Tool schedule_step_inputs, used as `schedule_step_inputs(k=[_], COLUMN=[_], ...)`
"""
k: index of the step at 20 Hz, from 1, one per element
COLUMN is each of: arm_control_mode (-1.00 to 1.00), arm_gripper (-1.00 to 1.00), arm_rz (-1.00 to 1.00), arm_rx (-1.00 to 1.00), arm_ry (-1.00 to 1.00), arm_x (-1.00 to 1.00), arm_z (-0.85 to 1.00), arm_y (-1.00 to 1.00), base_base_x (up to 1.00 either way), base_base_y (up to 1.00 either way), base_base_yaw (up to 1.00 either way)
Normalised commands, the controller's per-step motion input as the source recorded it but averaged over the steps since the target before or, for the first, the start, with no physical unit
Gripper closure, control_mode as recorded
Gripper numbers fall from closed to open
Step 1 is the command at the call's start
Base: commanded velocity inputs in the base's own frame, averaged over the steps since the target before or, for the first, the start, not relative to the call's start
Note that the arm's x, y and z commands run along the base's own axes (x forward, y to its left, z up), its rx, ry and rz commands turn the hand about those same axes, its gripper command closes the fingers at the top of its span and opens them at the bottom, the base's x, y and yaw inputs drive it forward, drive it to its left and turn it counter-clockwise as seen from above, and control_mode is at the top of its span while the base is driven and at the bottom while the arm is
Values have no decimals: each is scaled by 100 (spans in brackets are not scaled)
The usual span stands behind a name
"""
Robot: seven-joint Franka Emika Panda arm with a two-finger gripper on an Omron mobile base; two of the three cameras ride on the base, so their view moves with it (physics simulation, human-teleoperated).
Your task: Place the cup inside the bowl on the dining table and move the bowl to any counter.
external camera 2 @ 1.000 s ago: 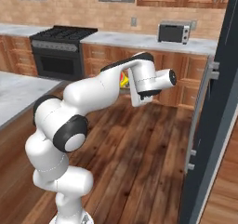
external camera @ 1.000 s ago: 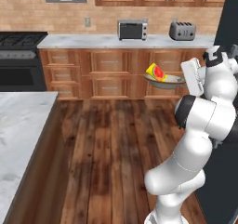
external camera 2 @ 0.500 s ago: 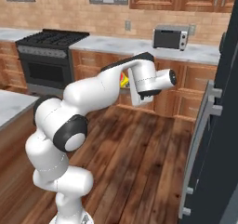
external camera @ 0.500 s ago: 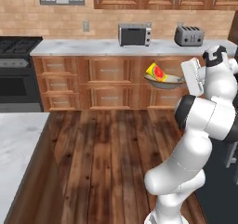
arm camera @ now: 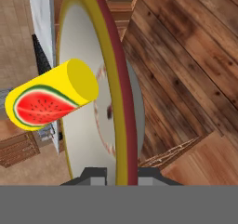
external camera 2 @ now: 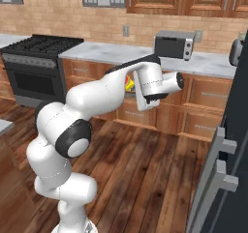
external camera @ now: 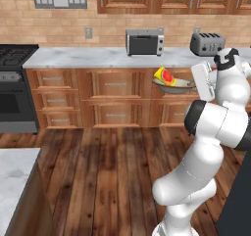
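Observation:
The bowl (external camera: 172,87) hangs in the air in front of the counter (external camera: 98,58), roughly at drawer height. My gripper (external camera: 194,85) is shut on the bowl's right rim. The yellow cup (external camera: 164,76), with its red watermelon mark, lies tilted inside the bowl. In the hand view the bowl's yellow and dark red rim (arm camera: 119,102) runs up from between my fingertips, at the gripper (arm camera: 122,174), and the cup (arm camera: 51,95) rests against the bowl's pale inside. In the right base view the cup (external camera 2: 129,83) peeks out behind my forearm. A corner of the dining table (external camera: 13,174) shows at lower left.
On the counter stand a toaster oven (external camera: 144,41) and a toaster (external camera: 207,43). A black stove (external camera: 14,83) stands at the left end of the cabinets. A dark fridge (external camera 2: 232,150) with handles rises close on my right. Wooden floor lies between me and the cabinets.
The whole picture has shifted: the base has driven nearer the counter and the dining table has slid out to the left. The arm keeps its pose with bowl and cup.

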Motion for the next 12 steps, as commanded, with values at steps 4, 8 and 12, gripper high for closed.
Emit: schedule_step_inputs(k=[4, 8, 12], arm_control_mode=[100, 100, 100], arm_gripper=[100, 100, 100], arm_rz=[0, 0, 0], arm_rx=[0, 0, 0], arm_ry=[0, 0, 0], arm_x=[0, 0, 0], arm_z=[0, 0, 0], arm_y=[0, 0, 0], base_base_x=[80, 59, 55], base_base_y=[2, 4, 5], base_base_yaw=[0, 0, 0])
